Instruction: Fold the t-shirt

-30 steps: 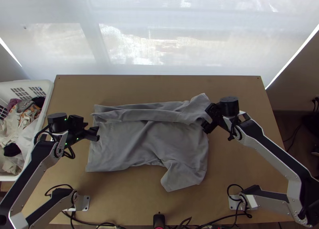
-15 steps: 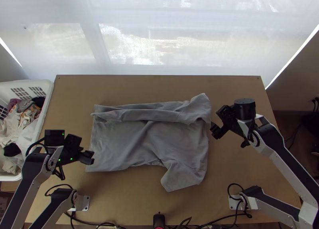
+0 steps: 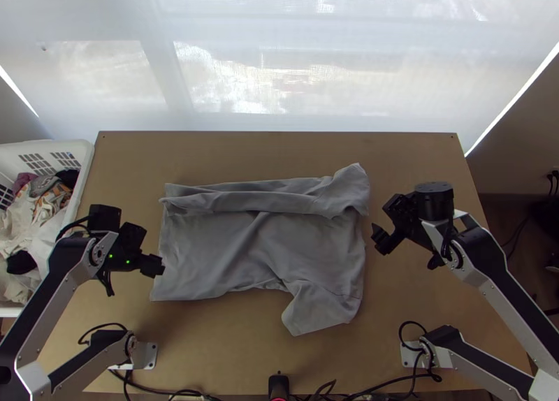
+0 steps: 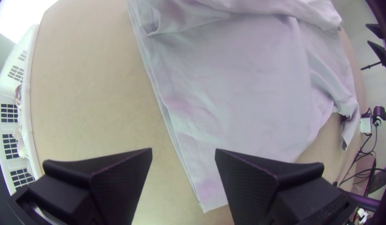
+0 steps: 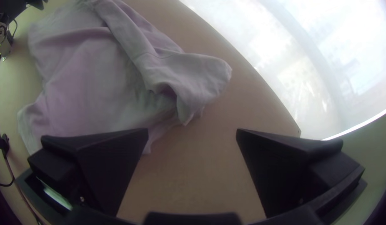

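Observation:
A grey t-shirt [image 3: 265, 247] lies on the table, its far edge turned over in a long band and one sleeve sticking out toward the near edge. At its left edge, by the near corner, my left gripper [image 3: 155, 265] is over the table; in the left wrist view that gripper [image 4: 184, 152] stands open, the shirt's edge [image 4: 189, 166] below and between its fingers. Just off the shirt's right side is my right gripper [image 3: 381, 239]. Seen in the right wrist view, the gripper [image 5: 192, 133] is open and holds nothing, with the turned-over sleeve [image 5: 193, 75] beyond it.
A white basket [image 3: 84, 165] of clothes stands at the table's left side. Bare tabletop [image 3: 279, 149] runs along the far edge. Cables and a small black device [image 3: 278, 385] lie at the near edge.
The right gripper has drawn away from the shirt's side, outward to the right. The left one moved down toward the near corner, then slightly back up. The shirt lies as before.

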Robot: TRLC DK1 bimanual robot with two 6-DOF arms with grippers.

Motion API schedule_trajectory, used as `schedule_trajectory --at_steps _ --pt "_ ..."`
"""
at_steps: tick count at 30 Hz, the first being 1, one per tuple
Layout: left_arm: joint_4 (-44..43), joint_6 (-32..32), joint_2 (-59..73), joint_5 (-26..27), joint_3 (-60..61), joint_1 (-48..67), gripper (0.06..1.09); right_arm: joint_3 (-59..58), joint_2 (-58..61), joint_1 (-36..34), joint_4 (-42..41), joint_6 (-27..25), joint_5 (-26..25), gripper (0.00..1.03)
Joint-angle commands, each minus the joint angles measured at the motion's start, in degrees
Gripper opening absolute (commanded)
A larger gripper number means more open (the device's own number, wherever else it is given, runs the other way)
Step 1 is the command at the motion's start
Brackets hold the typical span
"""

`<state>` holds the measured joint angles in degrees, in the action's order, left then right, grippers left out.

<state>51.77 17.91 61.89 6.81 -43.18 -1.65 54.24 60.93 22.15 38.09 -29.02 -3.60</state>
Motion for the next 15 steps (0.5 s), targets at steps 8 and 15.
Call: schedule_trajectory --at_steps 8,15 --pt "14.33 -0.86 10.27 -0.39 -5.78 0.68 0.81 -2.12 -3.01 0.26 1.73 -0.34 -0.18 0.98" --pt "18.54 -0.69 12.47 -0.39 -6.57 2.62 0.8 -1.5 -2.83 0.17 1.64 -0.69 -0.18 0.98"
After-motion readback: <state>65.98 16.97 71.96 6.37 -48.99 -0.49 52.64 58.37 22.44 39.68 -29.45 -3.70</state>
